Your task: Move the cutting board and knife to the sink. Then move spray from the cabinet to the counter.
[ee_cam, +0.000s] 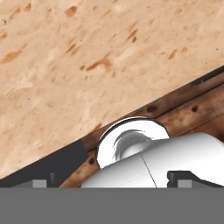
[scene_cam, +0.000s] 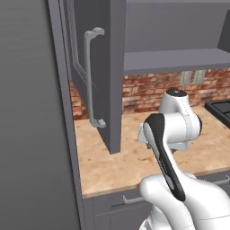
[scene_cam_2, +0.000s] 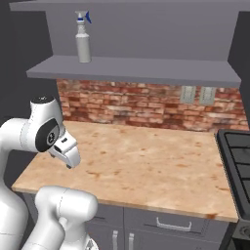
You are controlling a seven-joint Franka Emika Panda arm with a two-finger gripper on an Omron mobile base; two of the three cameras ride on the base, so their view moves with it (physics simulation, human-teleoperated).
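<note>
With its fingers [ee_cam: 112,179] wide open and empty, the arm should reach up to the spray [scene_cam_2: 83,39] on the cabinet [scene_cam: 108,67] shelf and grab its middle gently.

The spray [scene_cam_2: 83,38] stands upright on the cabinet [scene_cam: 105,67] shelf [scene_cam_2: 132,70], toward its left end. Below lies the counter [scene_cam_2: 146,166], the brick wall [scene_cam_2: 146,110] behind it at 12 o'clock, the stove [scene_cam_2: 238,161] at 3 o'clock.

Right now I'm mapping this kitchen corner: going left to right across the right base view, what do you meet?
Robot arm → spray on the cabinet shelf → wall outlets above the counter → black stove.
</note>
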